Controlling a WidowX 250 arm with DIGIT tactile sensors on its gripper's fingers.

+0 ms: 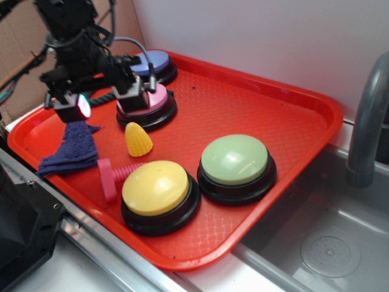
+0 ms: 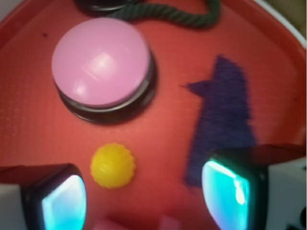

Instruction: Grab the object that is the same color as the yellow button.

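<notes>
The object, a small yellow bumpy corn-cob toy (image 1: 138, 140), stands upright on the red tray (image 1: 273, 109) between the pink button and the yellow button (image 1: 157, 187). From the wrist I see the corn toy (image 2: 112, 165) from above, just ahead of my left finger and nearer to it than to the right one. My gripper (image 1: 106, 103) hovers above the tray, up and left of the corn. It is open (image 2: 146, 199), with nothing between its fingers.
A pink button (image 2: 100, 62) sits behind the corn, a purple-blue button (image 1: 155, 61) farther back and a green button (image 1: 235, 161) to the right. A pink bolt (image 1: 112, 176), a dark blue cloth (image 2: 225, 115) and a green rope (image 2: 168, 14) also lie on the tray. A sink (image 1: 328, 243) with a faucet (image 1: 368, 121) is to the right.
</notes>
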